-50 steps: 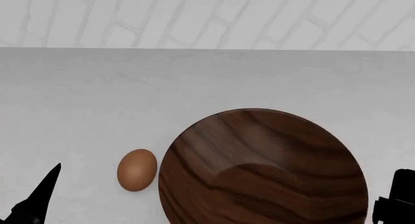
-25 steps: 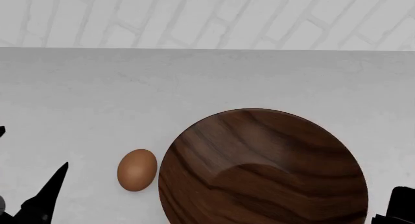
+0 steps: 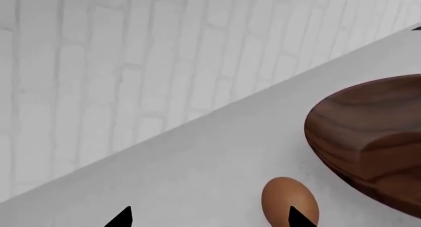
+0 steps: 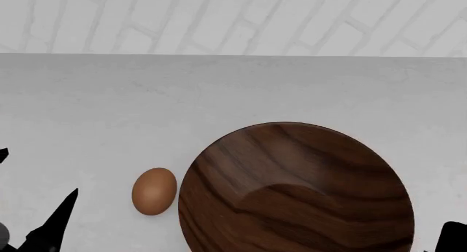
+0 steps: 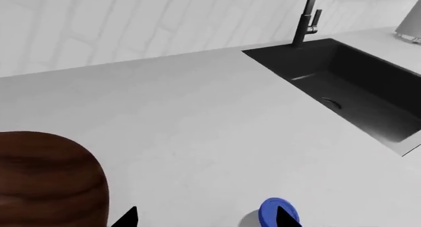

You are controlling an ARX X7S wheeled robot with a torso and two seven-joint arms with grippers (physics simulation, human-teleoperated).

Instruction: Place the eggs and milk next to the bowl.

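The dark-brown wooden bowl point(image 4: 296, 189) stands on the white counter. One brown egg point(image 4: 154, 191) lies just left of it, a small gap from the rim. My left gripper point(image 3: 209, 220) is open with nothing between its fingers. The egg point(image 3: 286, 200) lies ahead of one of its fingertips, with the bowl point(image 3: 375, 133) beyond. My right gripper point(image 5: 207, 220) is also open and empty. The milk shows only as its blue cap point(image 5: 276, 212), right by one fingertip, while the bowl point(image 5: 49, 180) lies off the other side. In the head view the milk is out of sight.
A black sink point(image 5: 388, 113) with a dark faucet point(image 5: 306, 20) is set into the counter beyond the right gripper. A white brick wall point(image 4: 233, 19) runs along the counter's back edge.
In the head view the left gripper's fingers have come further into view at the lower left, and the right gripper has sunk lower in the bottom right corner. Egg and bowl have not moved.
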